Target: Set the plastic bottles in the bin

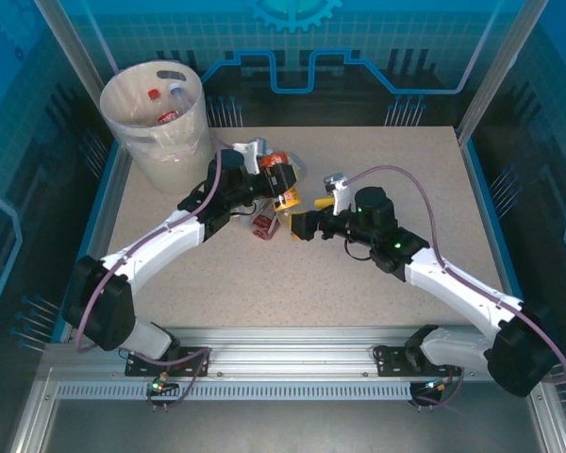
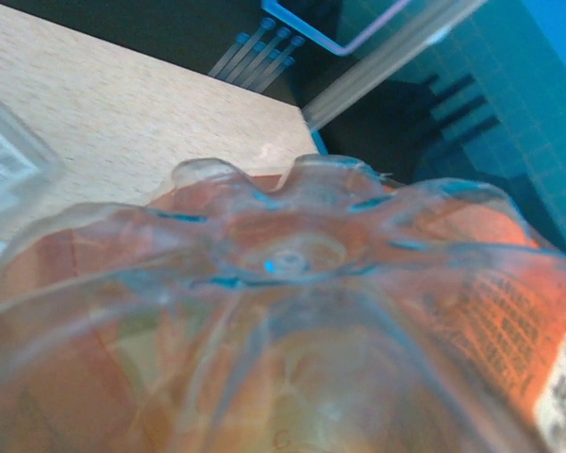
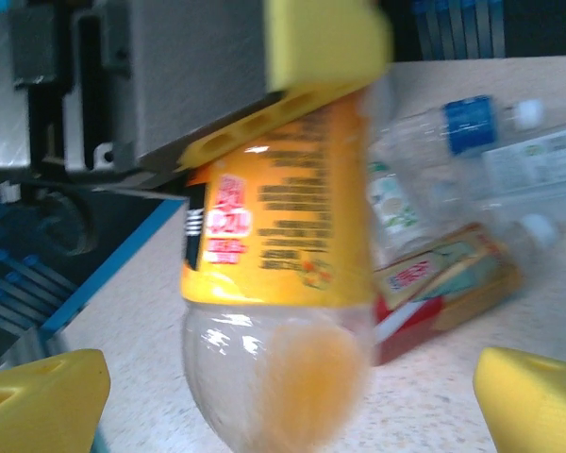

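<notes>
A yellow-labelled plastic bottle hangs base-up just above the table, gripped near its base by my left gripper, whose yellow finger presses on it. In the left wrist view the bottle's clear ribbed base sits right at the lens. My right gripper stands open, its yellow fingertips spread on either side of the bottle's neck end without touching it. The cream-white bin stands at the far left and holds a few bottles.
More bottles lie on the table behind the held one: a clear one with a blue cap, a red-and-tan labelled one and a clear one. A blue raised rim and frame posts bound the table.
</notes>
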Robot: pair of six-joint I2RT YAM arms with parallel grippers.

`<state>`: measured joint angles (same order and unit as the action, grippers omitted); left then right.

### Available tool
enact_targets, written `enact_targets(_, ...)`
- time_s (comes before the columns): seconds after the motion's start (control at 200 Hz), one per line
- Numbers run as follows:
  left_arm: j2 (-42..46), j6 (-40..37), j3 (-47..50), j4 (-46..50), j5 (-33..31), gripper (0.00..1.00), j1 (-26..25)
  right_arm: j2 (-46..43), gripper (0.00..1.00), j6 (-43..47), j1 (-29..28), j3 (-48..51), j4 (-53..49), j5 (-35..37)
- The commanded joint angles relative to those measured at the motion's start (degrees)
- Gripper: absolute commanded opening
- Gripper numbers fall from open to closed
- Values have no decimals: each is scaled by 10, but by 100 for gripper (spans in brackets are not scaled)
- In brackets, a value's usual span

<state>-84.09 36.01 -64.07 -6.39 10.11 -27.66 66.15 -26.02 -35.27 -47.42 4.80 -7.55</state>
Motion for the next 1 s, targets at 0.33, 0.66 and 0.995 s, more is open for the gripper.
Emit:
enact_targets(0.33, 72, -229, -92, 132, -387, 55, 0, -70, 100, -58, 6, 51, -43, 209)
enact_targets(0.66, 61, -464, -145, -4, -548, 56, 39, -119, 100, -60, 24, 95, -33, 237)
enact_targets(0.995, -14, -470, -294, -40, -466, 56, 169, -119, 100, -74, 31, 97, -41, 244)
